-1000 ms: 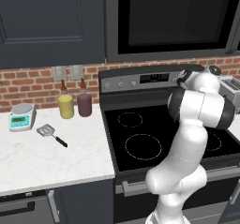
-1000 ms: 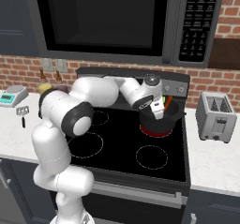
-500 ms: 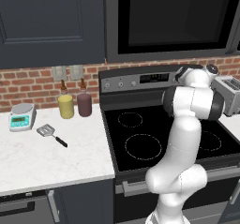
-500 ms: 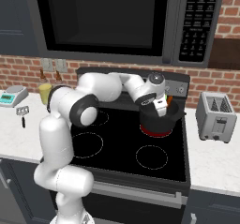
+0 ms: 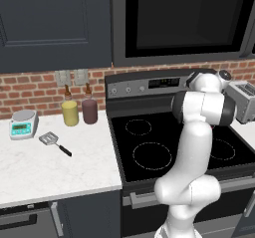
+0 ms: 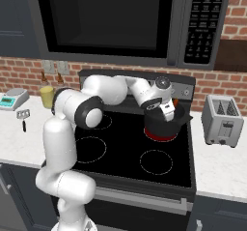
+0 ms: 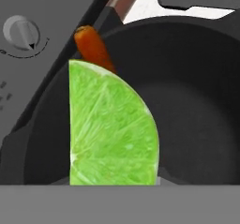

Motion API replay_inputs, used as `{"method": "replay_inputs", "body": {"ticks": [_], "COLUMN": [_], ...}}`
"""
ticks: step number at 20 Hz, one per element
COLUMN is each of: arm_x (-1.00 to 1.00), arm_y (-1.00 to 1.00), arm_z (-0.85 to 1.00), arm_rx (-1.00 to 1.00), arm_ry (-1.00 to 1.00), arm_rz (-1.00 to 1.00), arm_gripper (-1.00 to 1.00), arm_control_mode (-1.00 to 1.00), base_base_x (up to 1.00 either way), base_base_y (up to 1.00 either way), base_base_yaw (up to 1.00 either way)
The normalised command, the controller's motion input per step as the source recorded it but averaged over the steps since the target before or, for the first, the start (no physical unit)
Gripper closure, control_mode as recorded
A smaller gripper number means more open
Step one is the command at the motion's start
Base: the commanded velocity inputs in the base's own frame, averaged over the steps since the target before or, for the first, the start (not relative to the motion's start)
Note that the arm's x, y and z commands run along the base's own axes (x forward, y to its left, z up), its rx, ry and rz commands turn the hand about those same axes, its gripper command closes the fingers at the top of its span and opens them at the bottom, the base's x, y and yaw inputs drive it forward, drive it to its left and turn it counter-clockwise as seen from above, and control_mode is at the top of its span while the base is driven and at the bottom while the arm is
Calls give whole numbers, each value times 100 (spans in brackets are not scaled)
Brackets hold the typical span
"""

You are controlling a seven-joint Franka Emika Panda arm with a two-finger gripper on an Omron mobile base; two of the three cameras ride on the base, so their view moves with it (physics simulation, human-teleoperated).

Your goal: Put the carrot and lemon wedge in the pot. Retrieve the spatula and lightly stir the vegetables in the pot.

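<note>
On the white marble counter (image 5: 45,167) left of the stove, far left, sits a small grey kitchen scale (image 5: 23,123). Just right of it lies the small spatula with a flat silver slotted head and thin black handle (image 5: 55,142), flat on the counter, well apart from the arm; right base view shows it tiny at the left edge (image 6: 22,117). Behind it against the brick wall stand a yellow bottle (image 5: 69,111) and a dark maroon bottle (image 5: 89,109), side by side; right base view catches the yellow one (image 6: 47,95).

The black glass stovetop (image 5: 149,147) takes the middle. In left base view the white arm blocks the far right burner, so the pot is hidden there. Right base view shows the squat round black pot on the far right burner, which glows red, with the gripper (image 6: 167,112) right over its rim.

Hand view looks down into the pot's dark inside (image 7: 197,101). The bright lime-green lemon wedge (image 7: 110,129) hangs close to the camera above the pot, pinched between the jaws; finger tips hidden behind it. The slender orange carrot (image 7: 93,47) leans against the pot's far inner wall, partly behind the wedge. A stove knob (image 7: 19,32) shows at top left.

A silver toaster (image 6: 221,121) stands on the counter at far right.
</note>
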Motion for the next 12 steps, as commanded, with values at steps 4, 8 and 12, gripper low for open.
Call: {"method": "replay_inputs", "body": {"ticks": [4, 8, 12], "arm_x": [0, 0, 0], "arm_y": [1, 12, 18], "arm_z": [0, 0, 0], "arm_rx": [-9, -10, -9], "arm_ry": [0, 0, 1], "arm_rz": [5, 3, 3], "arm_gripper": [100, 100, -100], "arm_control_mode": [-100, -100, -100], "base_base_x": [0, 0, 0], "base_base_y": [0, 0, 0], "base_base_yaw": [0, 0, 0]}}
